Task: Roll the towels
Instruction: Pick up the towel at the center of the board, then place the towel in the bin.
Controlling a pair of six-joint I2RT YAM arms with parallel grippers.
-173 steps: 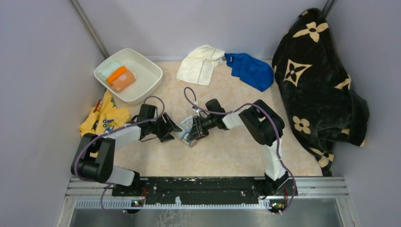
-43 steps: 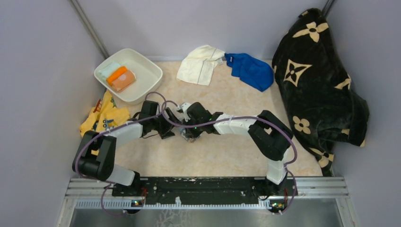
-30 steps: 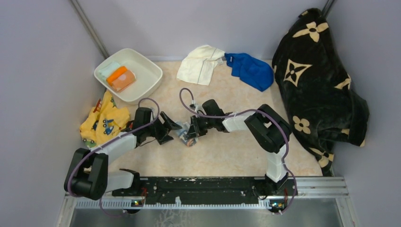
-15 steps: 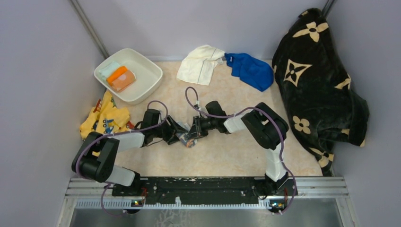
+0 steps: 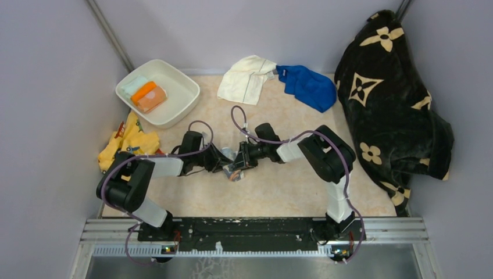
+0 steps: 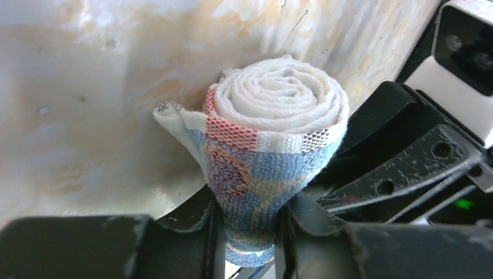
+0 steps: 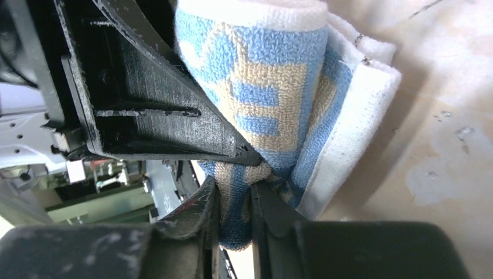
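Left arm has swung in from the left over the last half second, and its fingers [image 6: 290, 218] have come together on the printed towel [image 6: 279, 110], which they now pinch at one end. The right fingers [image 7: 263, 210] are clenched on the same roll from the other side, biting into a fold of blue and tan terry. The roll sits between the two wrists, a little left of the middle of the tabletop [image 5: 279, 186]. Whether it rests on the surface or hangs just above it I cannot tell.

From the left wrist the spiral looks tight and even, but a loose corner [image 6: 168, 110] sticks out to the left of the coil. That tail seems the weak point. With both arms squeezing the soft cloth, only one should let go at a time, and only after the other clearly has the whole thickness of the roll. Pulling the wrists apart would probably unwind the outer layer. It would be better to press the flap flat against the coil and set the roll down with that seam underneath.

The cream-white towel [image 5: 247, 78] and the royal blue towel [image 5: 308, 86] lie unrolled and touching each other at the far edge, well apart from both arms.
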